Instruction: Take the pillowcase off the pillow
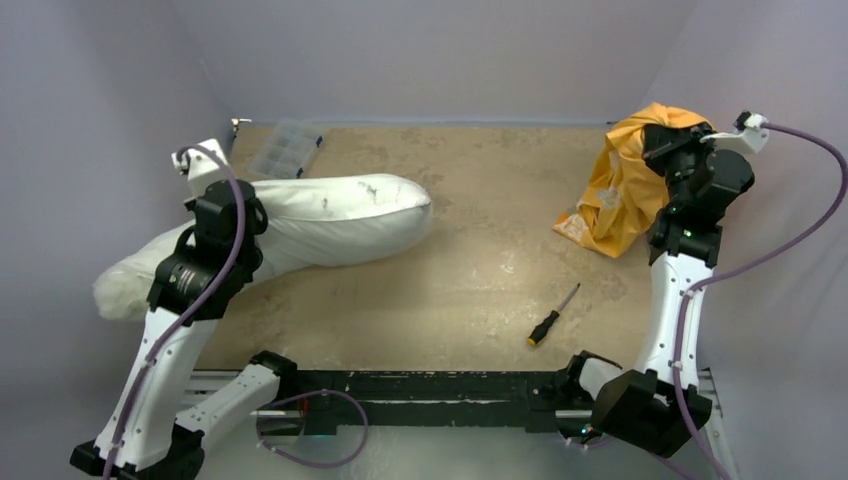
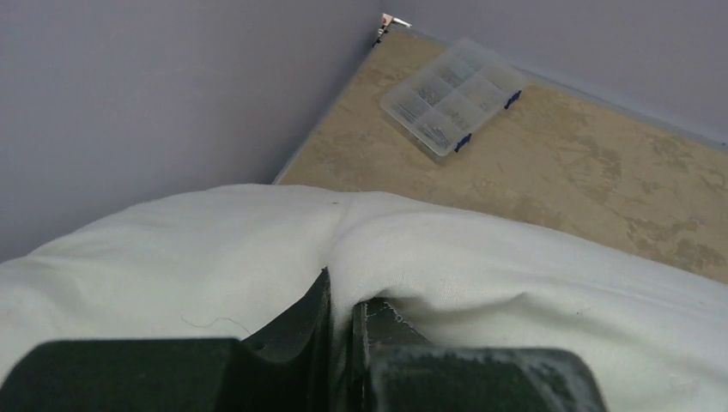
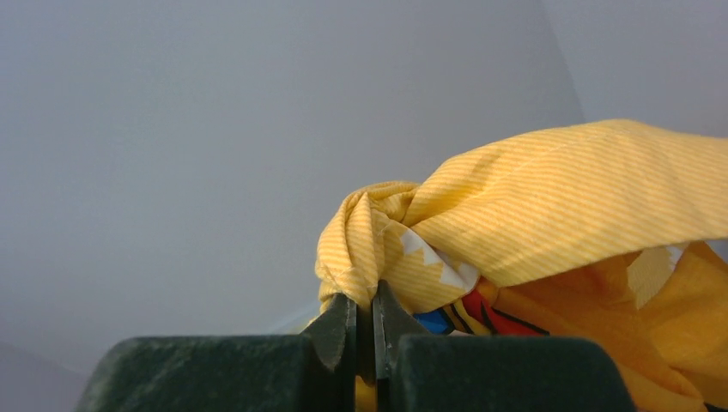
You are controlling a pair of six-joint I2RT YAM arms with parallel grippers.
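The left gripper (image 2: 348, 302) has its jaws clamped on a fold of the one pillow (image 2: 515, 275) along the left edge of the tabletop (image 1: 480, 250). The right gripper (image 3: 365, 302) pinches a bunched bit of the one orange-yellow pillowcase (image 3: 549, 197) (well apart from the pillow) by the far right corner. One clear plastic box (image 1: 285, 148) sits in the far left corner, and one screwdriver (image 1: 552, 316) lies toward the near edge.

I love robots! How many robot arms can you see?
2. The left arm is on the left, pinching the white pillow; the right arm is on the right, gripping the orange pillowcase. None seems hidden.
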